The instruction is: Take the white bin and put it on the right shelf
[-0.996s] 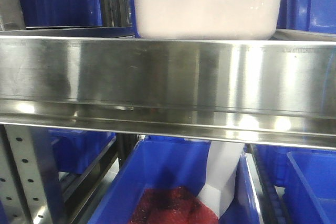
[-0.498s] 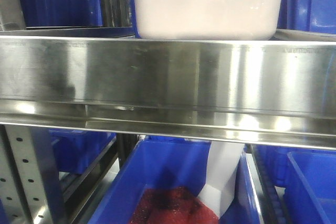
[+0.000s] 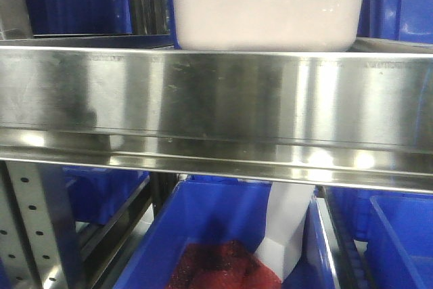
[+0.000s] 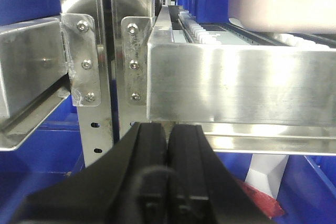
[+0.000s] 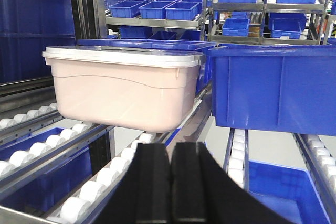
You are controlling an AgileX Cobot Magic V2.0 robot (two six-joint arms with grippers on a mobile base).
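**White bin sits on the roller shelf, both claws pressed together and empty**

The white bin [image 5: 123, 90] rests on the white rollers [image 5: 81, 203] of the right shelf [image 3: 216, 99], its pale lid [image 5: 121, 55] on top. In the front view the white bin [image 3: 267, 8] stands just behind the broad steel front rail, slightly right of centre, its curved ridge facing the camera. A large blue bin [image 5: 270, 87] stands just beside it on the neighbouring roller lane; whether the two touch cannot be told.

The right claw [image 5: 170, 182] points toward the white bin from the near end of the rollers, its two black fingers [image 5: 152, 182] closed against each other with nothing between them. It is apart from the bin.

The left claw [image 4: 168, 171] is lower, below the front rail of the right shelf [image 4: 236, 85], near the punched steel upright [image 4: 94, 77]. Its fingers [image 4: 149, 171] are also pressed together, holding nothing. A corner of the white bin [image 4: 278, 3] shows at the upper right of that view, above the rail.

On the tier below, another blue bin [image 3: 216, 235] holds something dark red [image 3: 220, 265] and a white piece [image 3: 287, 231]. More blue bins [image 5: 160, 8] fill distant racks.
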